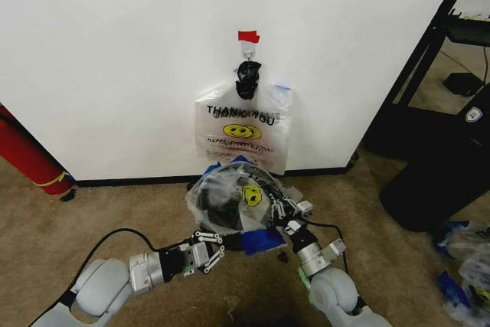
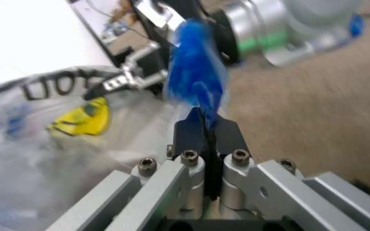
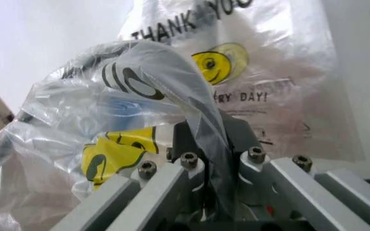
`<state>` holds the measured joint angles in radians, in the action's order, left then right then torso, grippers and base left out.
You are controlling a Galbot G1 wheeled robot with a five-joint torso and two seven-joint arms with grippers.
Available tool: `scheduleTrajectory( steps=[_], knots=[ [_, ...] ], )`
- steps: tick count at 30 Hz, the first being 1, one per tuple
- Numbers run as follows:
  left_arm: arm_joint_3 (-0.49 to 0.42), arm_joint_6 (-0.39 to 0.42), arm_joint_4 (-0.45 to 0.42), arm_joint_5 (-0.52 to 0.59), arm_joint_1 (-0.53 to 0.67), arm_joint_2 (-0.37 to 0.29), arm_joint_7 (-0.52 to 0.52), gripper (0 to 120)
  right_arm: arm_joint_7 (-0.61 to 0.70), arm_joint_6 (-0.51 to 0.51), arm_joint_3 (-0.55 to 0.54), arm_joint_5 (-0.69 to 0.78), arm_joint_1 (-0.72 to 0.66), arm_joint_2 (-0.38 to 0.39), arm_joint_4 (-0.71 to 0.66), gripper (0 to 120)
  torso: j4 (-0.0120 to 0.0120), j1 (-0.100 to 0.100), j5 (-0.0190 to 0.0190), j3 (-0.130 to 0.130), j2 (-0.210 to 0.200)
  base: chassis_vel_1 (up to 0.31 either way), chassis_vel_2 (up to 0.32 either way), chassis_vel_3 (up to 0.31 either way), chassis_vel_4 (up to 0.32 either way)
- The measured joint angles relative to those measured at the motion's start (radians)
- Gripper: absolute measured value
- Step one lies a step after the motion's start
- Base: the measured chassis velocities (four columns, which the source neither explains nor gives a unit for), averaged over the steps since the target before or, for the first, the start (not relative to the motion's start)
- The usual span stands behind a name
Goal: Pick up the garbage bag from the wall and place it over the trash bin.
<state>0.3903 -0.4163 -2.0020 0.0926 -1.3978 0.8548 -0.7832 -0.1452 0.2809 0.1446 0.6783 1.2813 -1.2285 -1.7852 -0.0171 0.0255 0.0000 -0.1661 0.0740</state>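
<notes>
While draped over the trash bin (image 1: 218,203), the garbage bag (image 1: 243,198), pinched by left end effector (image 2: 205,129) and right end effector (image 3: 203,144).

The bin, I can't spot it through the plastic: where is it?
Head view: the bin stands on the carpet below the hanging bag, wrapped in the garbage bag, between both grippers.

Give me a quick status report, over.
Left tool shut on the garbage bag's blue edge; right tool shut on its clear film. Bag draped over the trash bin below the wall. Nothing in the way.
</notes>
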Motion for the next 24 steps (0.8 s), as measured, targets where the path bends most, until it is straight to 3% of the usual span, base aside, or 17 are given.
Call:
scheduleTrajectory(
  steps=[10, 19, 24],
  knots=[
    [0.022, -0.043, 0.041, -0.058, 0.03, 0.003, -0.13, 0, 0.05, -0.028, 0.0, 0.103, -0.003, 0.004, -0.027, 1, 0.0, 0.0, 0.0, 0.0, 0.0, 0.0, 0.0, 0.0, 0.0],
    [0.018, -0.074, 0.082, -0.12, 0.061, 0.019, -0.15, 0, 0.067, -0.04, -0.003, 0.189, 0.0, 0.007, -0.049, 1, 0.0, 0.0, 0.0, 0.0, 0.0, 0.0, 0.0, 0.0, 0.0],
    [0.007, -0.107, 0.172, -0.178, 0.111, 0.04, -0.139, 0, 0.075, -0.064, -0.011, 0.256, 0.014, 0.014, -0.089, 1, 0.0, 0.0, 0.0, 0.0, 0.0, 0.0, 0.0, 0.0, 0.0]
  ],
)
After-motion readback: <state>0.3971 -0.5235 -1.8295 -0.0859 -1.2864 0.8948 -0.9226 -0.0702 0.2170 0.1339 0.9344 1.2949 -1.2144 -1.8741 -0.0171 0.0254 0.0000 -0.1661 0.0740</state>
